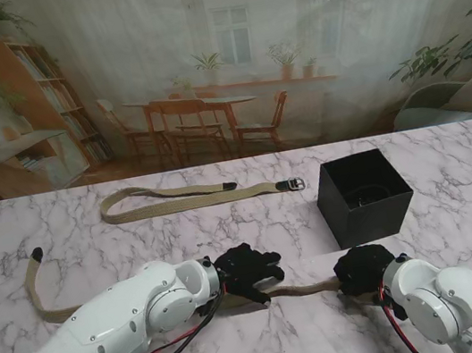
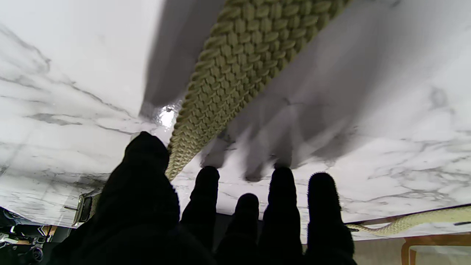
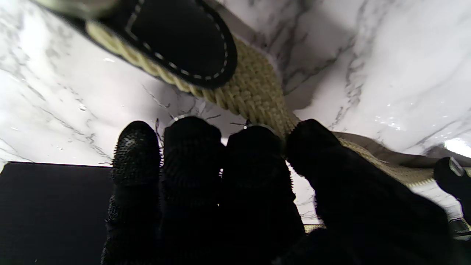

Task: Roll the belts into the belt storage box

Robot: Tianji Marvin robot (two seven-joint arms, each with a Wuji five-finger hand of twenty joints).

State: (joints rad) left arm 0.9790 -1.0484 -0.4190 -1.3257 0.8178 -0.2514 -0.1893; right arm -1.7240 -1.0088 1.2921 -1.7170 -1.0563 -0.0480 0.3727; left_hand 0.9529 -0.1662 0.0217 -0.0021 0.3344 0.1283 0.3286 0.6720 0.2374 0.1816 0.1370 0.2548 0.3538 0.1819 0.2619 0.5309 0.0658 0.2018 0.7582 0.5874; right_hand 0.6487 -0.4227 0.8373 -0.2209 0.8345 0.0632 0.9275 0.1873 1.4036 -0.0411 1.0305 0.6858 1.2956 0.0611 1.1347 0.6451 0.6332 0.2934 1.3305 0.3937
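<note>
A khaki woven belt [image 1: 305, 289] stretches between my two black-gloved hands over the middle of the table. Its other end trails away to the left [image 1: 37, 296]. My left hand [image 1: 250, 274] has the belt [image 2: 235, 73] running between thumb [image 2: 147, 158] and fingers, down near the marble. My right hand [image 1: 365, 268] is shut on the belt's end, whose black stitched leather patch [image 3: 176, 40] shows in the right wrist view. The black storage box [image 1: 362, 196] stands open just beyond my right hand. A second khaki belt [image 1: 185, 198] lies folded farther off, its buckle [image 1: 292, 184] toward the box.
The white marble table [image 1: 461, 220] runs to a far edge in front of a printed room backdrop. The black box's wall [image 3: 48, 206] stands close beside my right fingers. Nearest me, both white arms cover the table's edge.
</note>
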